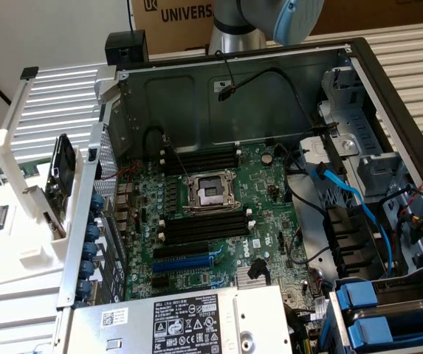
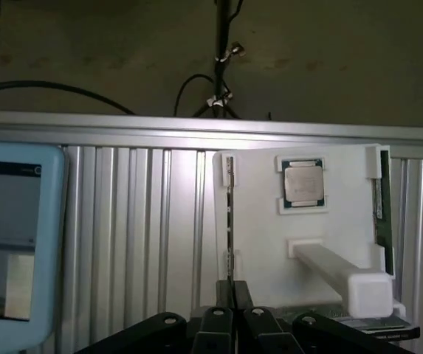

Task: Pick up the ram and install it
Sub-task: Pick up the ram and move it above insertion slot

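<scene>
Your gripper (image 2: 232,289) was clenched, fingertips pressed together. Beyond fingertips: white holder (image 2: 259,221). Ram (image 2: 382,214) stood on edge in slot at holder's side, right at gripper. Processor chip (image 2: 303,184) lay flat on same holder.

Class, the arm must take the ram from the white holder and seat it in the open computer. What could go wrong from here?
The ram stands edge-on in the white holder, a thin target; a gripper slightly off line might tip it. The processor chip lies in the same holder and could get bumped. In the case, a loose black cable runs across the wall near the black slots and might snag.
</scene>
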Robot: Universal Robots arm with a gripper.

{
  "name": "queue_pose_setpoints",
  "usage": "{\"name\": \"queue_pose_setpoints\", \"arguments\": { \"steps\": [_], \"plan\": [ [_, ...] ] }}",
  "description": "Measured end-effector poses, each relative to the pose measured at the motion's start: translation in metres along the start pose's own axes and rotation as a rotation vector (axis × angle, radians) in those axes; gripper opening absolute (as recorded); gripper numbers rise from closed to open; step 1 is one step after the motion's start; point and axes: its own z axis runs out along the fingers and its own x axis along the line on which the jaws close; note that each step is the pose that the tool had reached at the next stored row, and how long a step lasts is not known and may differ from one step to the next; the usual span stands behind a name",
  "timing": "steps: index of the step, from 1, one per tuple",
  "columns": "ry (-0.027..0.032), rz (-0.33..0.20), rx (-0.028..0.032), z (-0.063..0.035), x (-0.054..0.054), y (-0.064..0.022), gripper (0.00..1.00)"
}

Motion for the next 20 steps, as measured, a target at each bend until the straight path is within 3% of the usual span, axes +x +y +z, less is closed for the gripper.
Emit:
{"name": "queue_pose_setpoints", "arguments": {
  "steps": [4, 13, 20],
  "plan": [
    [-0.0011, 0.000, 0.0002, -0.0053, 0.000, -0.0149, 0.12],
    [-0.0130, 0.000, 0.0004, -0.0347, 0.001, -0.0520, 0.12],
    [-0.0142, 0.000, 0.0002, -0.0446, 0.001, -0.0820, 0.12]
  ]
}}
